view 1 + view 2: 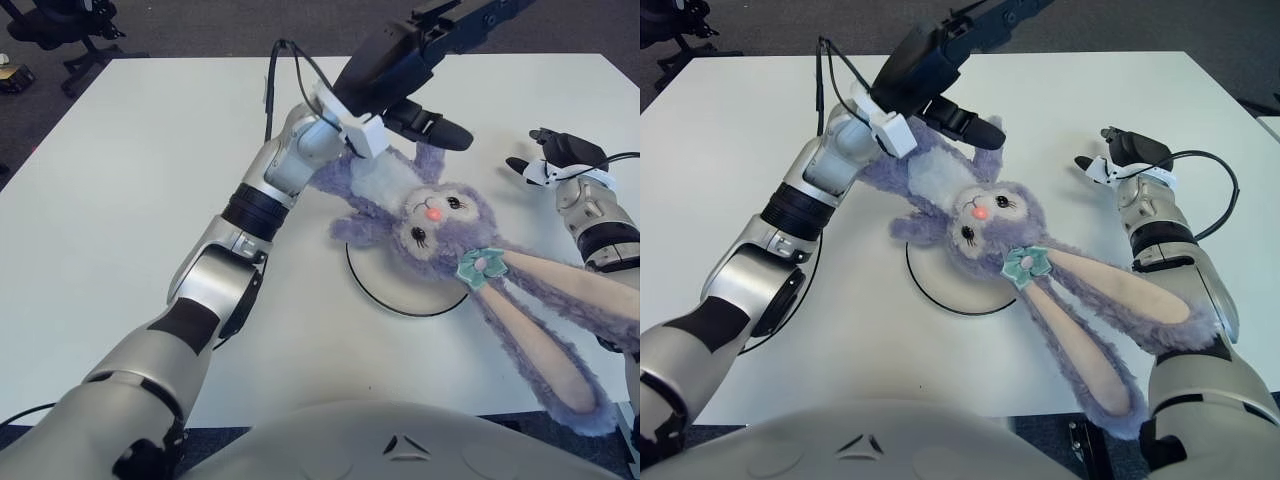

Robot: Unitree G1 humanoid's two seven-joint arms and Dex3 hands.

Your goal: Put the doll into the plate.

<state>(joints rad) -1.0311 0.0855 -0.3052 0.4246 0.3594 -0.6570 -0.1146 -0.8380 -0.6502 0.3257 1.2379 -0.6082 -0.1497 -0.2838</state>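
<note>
Doll (430,215) partly over plate (385,290), left hand (415,55) above, open.

1. Arms: silver-grey shells with black ribbed joint bands.
2. Left hand (425,55): black, white wrist bracket, black cable looped above.
3. Right hand (1125,150): black fingers, white clip, black cable.
</note>
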